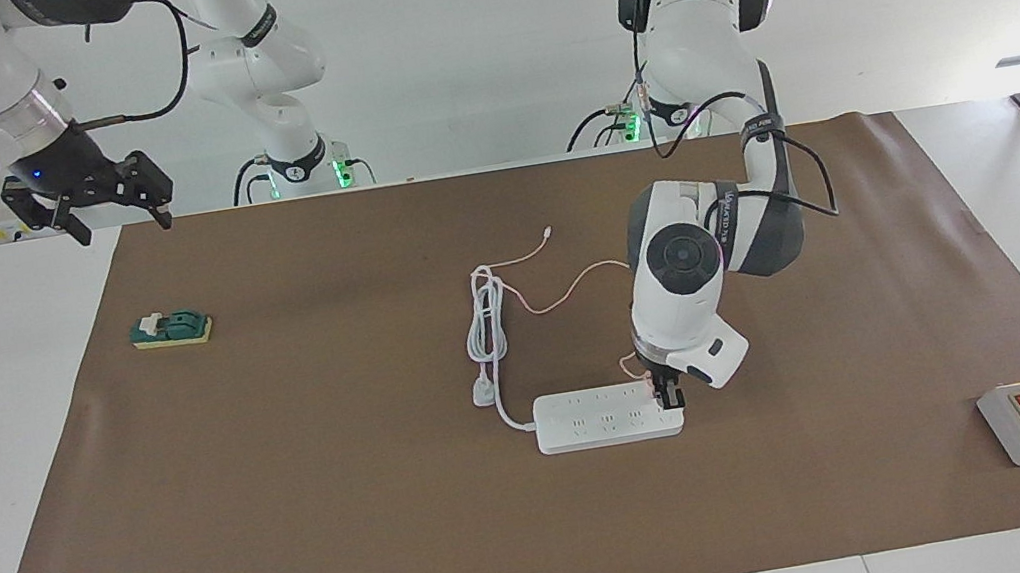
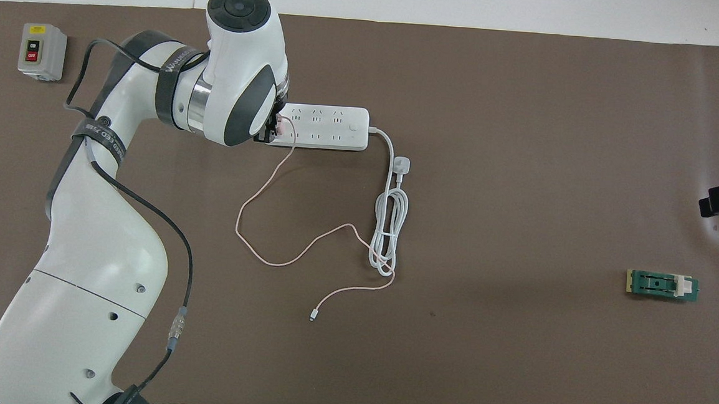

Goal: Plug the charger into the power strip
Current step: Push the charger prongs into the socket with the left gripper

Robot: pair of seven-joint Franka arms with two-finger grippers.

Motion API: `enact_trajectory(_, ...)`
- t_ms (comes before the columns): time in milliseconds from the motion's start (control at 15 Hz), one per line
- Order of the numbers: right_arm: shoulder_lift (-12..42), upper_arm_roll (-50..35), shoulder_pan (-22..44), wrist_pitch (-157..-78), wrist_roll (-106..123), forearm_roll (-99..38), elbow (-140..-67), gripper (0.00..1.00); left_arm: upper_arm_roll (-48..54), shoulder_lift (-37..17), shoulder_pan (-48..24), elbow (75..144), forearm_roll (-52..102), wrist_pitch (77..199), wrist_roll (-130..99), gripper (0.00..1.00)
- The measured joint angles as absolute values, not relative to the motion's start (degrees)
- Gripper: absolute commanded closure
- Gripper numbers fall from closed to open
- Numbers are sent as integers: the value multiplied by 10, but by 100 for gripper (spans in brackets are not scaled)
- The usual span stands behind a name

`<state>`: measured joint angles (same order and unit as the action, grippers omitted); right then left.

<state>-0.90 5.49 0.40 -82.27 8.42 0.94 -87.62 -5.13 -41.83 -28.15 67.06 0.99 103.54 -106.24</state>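
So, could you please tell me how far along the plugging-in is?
Done: the left hand has the charger at the power strip's end toward the left arm. In hand: it is pressing there; whether the prongs are seated is hidden. Left: letting go and pulling back. The right hand waits, raised at its own end.

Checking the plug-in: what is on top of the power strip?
The left gripper is down on the power strip at its left-arm end, pink cable trailing out. The charger itself is hidden by the fingers, so seating is unclear.
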Motion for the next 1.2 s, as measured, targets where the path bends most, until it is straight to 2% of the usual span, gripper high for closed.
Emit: enact_trajectory(1200, -9, 55, 4, -823, 84, 9, -876, 0, -51, -410, -282, 684, 10, 1036, -1062, 100)
